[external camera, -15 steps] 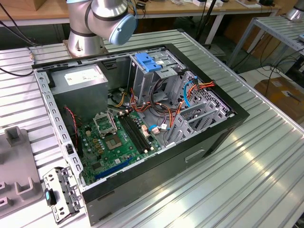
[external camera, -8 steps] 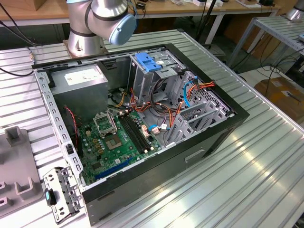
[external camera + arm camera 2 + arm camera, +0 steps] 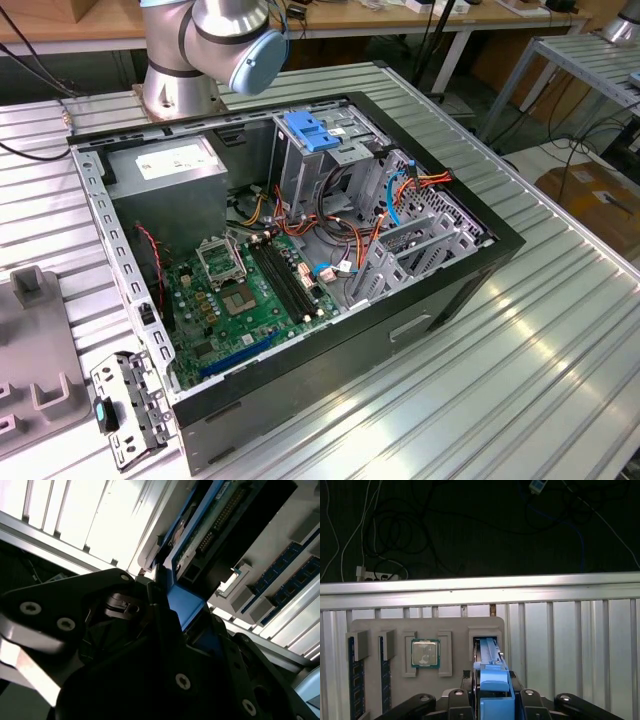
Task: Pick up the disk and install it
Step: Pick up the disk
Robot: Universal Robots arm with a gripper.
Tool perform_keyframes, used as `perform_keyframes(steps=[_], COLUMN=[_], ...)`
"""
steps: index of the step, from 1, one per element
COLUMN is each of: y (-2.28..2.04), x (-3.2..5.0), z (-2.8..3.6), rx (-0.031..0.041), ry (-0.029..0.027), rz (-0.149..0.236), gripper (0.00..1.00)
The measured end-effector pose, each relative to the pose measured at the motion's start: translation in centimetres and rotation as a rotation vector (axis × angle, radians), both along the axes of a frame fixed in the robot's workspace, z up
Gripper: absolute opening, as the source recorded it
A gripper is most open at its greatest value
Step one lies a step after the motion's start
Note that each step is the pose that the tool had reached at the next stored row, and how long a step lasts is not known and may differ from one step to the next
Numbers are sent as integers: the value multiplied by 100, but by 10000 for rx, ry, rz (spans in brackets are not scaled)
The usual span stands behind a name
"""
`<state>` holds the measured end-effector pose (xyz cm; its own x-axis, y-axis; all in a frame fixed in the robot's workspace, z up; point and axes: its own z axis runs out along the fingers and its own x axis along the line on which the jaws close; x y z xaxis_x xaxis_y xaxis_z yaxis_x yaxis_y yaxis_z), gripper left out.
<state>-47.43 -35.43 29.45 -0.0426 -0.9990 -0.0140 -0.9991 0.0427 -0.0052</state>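
Observation:
The disk [image 3: 492, 677] is a flat drive in a bright blue carrier frame. It stands on edge in a slot of the grey parts tray [image 3: 455, 630]. My gripper [image 3: 493, 700] has its dark fingers pressed against both sides of the carrier, shut on it. In the second wrist view the blue carrier [image 3: 187, 605] and the disk's green circuit board [image 3: 215, 525] rise from between the fingers [image 3: 160, 615]. In the exterior view the open computer case [image 3: 480, 265] lies on the metal table, with a tall grey drive cage [image 3: 300, 170] inside.
The tray also holds a processor [image 3: 425, 653] and memory sticks [image 3: 354, 680]. Beyond the tray runs the table's edge rail [image 3: 480, 590], then dark floor with cables. Inside the case are the motherboard [image 3: 250, 290], power supply [image 3: 170, 165] and loose wires [image 3: 400, 195]. The arm's base [image 3: 185, 70] stands behind the case.

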Motion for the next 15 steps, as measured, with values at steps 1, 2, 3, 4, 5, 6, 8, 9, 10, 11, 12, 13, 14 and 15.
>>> perform_keyframes(steps=[1, 2, 3, 4, 5, 6, 8, 9, 10, 11, 12, 13, 14, 15], y=[0, 0, 1, 1, 1, 1, 2, 2, 2, 2, 2, 2, 2, 2], x=[0, 0, 0, 0, 0, 0, 0, 0, 0, 0, 0, 0, 0, 0], z=[0, 0, 0, 0, 0, 0, 0, 0, 0, 0, 0, 0, -1, -1], rx=[0, 0, 0, 0, 0, 0, 0, 0, 0, 0, 0, 0, -1, 0], ry=[0, 0, 0, 1, 0, 0, 0, 0, 0, 1, 1, 1, 1, 1], rz=[0, 0, -1, -1, 0, -1, 0, -1, 0, 0, 0, -1, 0, 0], gripper=[37, 37, 37, 37, 37, 37, 37, 37, 37, 37, 37, 37, 37, 37])
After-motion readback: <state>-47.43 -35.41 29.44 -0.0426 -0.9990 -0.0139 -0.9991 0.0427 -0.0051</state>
